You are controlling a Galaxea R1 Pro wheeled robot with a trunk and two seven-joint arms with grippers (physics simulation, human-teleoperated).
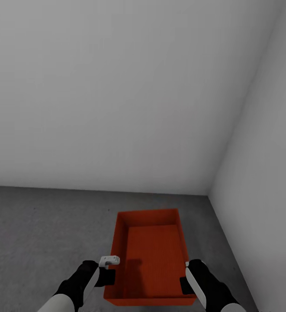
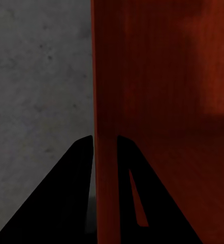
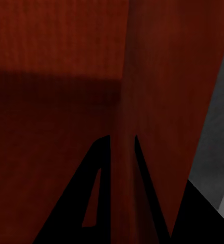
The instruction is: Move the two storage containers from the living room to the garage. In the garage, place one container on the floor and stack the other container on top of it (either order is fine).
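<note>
Left tool (image 1: 109, 272) and right tool (image 1: 187, 277) each clamped on a side wall of lidless red-orange storage container (image 1: 153, 253) above grey floor (image 1: 43, 229)

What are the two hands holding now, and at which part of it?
Both hold one red-orange rectangular open bin: the left hand pinches its left side wall, the right hand its right side wall, one finger inside, one outside.

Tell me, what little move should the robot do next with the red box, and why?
Probably lower it gently to the floor, then let go. Both pincers, left and right, pinch the side walls of the one red-orange storage container near the corner of the grey-walled garage. Whether it already rests on the concrete can't be told, so easing down seems safest.
</note>
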